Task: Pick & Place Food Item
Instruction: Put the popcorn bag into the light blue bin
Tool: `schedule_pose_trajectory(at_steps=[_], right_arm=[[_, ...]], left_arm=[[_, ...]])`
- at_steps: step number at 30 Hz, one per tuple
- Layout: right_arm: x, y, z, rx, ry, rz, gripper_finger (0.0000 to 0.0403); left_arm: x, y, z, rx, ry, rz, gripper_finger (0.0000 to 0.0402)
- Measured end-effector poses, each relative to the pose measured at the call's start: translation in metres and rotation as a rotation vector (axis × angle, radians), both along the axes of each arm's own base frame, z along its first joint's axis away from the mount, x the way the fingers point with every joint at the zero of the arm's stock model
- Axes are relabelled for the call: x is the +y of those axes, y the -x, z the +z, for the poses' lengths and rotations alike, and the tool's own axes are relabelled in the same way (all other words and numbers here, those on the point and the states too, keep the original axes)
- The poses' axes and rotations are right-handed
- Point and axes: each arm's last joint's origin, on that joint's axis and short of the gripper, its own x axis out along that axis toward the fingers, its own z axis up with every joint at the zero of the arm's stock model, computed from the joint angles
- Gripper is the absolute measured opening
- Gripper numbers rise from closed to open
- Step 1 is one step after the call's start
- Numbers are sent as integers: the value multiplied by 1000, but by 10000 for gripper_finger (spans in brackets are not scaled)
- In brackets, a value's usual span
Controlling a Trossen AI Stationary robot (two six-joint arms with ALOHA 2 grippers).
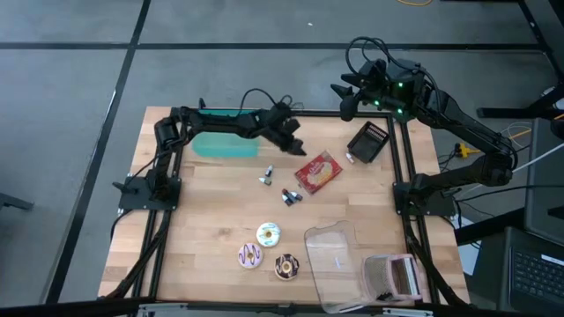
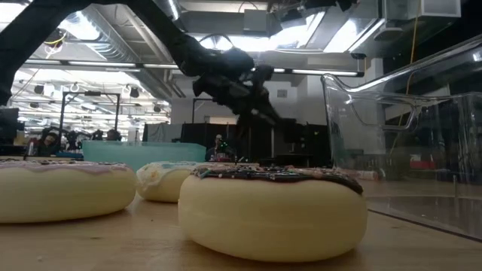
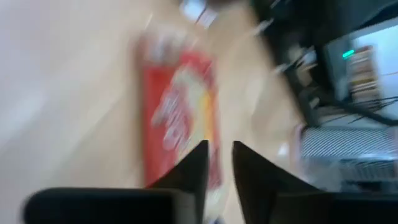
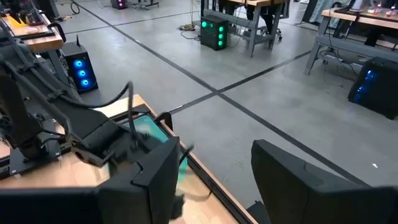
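Note:
A red snack bag (image 1: 317, 172) lies flat on the wooden table (image 1: 203, 211), right of centre; the left wrist view shows it blurred (image 3: 177, 118) beyond the fingers. My left gripper (image 1: 298, 146) hangs in the air just left of and beyond the bag, with a narrow gap between its fingers (image 3: 219, 155) and nothing in it. In the low view it hovers well above the tabletop (image 2: 263, 113). Three donuts (image 1: 269, 233) (image 1: 249, 256) (image 1: 286, 266) rest on the table near the front. My right gripper (image 1: 345, 95) waits high over the far right corner, open (image 4: 214, 177) and empty.
A teal tub (image 1: 225, 143) stands at the far left under the left arm. A black tray (image 1: 368, 141) sits at the far right. A few small items (image 1: 264, 177) (image 1: 291, 195) lie mid-table. A clear plastic container (image 1: 339, 260) and a striped box (image 1: 397, 277) occupy the near right.

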Motion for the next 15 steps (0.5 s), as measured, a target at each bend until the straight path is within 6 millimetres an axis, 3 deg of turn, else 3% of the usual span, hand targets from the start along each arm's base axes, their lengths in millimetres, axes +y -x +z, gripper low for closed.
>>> schedule_pose_trajectory(at_steps=[4, 8, 15], right_arm=[[0, 0, 0, -2, -4, 14, 199], [0, 0, 0, -2, -4, 18, 199], [1, -1, 0, -4, -8, 34, 199]], left_arm=[[-7, 8, -10, 144, 61, -4, 149], [-13, 9, -12, 175, 87, -25, 202], [-26, 10, -25, 294, 78, -29, 212]])
